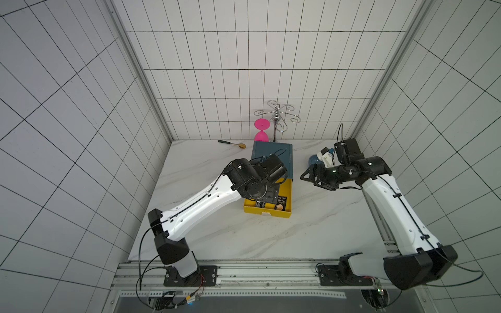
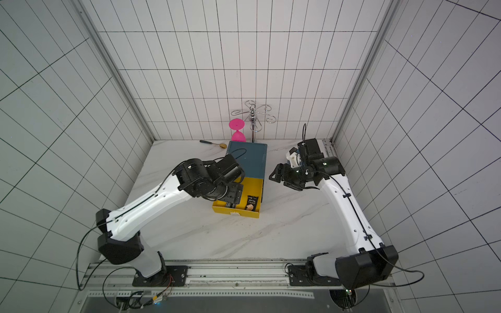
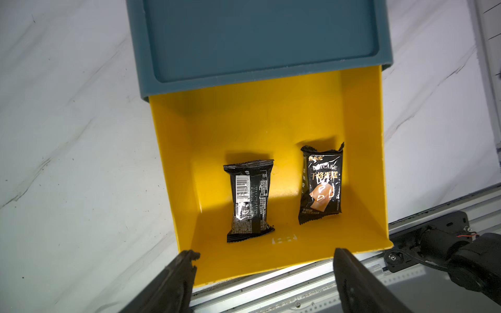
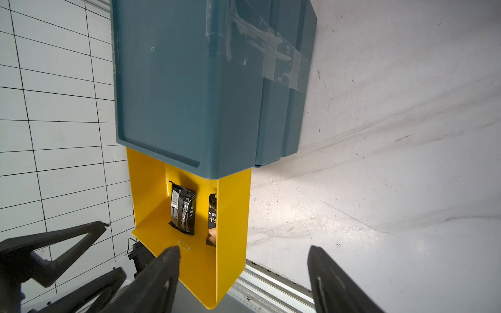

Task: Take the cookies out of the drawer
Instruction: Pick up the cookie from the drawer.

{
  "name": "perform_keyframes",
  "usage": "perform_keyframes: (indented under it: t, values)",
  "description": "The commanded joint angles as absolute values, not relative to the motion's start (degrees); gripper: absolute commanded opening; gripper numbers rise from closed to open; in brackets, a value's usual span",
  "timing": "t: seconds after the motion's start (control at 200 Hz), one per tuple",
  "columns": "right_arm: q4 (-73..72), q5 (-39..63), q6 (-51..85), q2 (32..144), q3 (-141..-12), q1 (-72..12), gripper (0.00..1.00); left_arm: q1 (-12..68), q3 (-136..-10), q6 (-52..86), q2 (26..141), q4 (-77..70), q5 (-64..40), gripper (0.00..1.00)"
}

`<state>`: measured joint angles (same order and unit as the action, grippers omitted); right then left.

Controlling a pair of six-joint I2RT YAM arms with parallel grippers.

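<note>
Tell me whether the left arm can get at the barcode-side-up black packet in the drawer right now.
Probably yes. The yellow drawer is pulled out, the packet lies uncovered on its floor, and the left end effector hangs open over the drawer, nothing between.

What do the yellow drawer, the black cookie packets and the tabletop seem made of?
Yellow drawer: probably moulded plastic, smooth, faintly glossy; uniform colour, soft highlights.
Cookie packets: thin glossy film or foil; crinkles, crimped ends, glints.
Tabletop: marble-look, grey veining on white; stone or laminate unclear.

Top views overhead; wrist cams close, both see drawer (image 3: 173, 162).
</note>
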<state>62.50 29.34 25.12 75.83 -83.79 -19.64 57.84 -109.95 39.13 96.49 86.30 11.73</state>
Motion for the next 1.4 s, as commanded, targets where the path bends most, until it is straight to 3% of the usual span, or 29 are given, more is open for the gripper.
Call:
perform_keyframes:
  t: [0.0, 0.795, 1.235, 1.394]
  values:
    - [63.81, 29.44, 24.0, 75.59, -85.67, -20.12, 0.77, 56.6, -111.34, 37.35, 98.25, 88.54, 11.27, 0.81]
    - [64.07, 29.55, 22.06, 76.08, -84.9, -20.12, 0.76, 53.36, -103.93, 36.34, 104.67, 82.88, 11.76, 0.73]
    - [63.81, 29.44, 21.53, 76.0, -84.89, -20.12, 0.76, 52.39, -101.38, 35.87, 106.57, 78.67, 12.68, 0.62]
    - [63.75, 29.2, 21.62, 75.68, -84.56, -20.12, 0.75, 51.94, -100.38, 35.35, 106.29, 77.92, 12.3, 0.52]
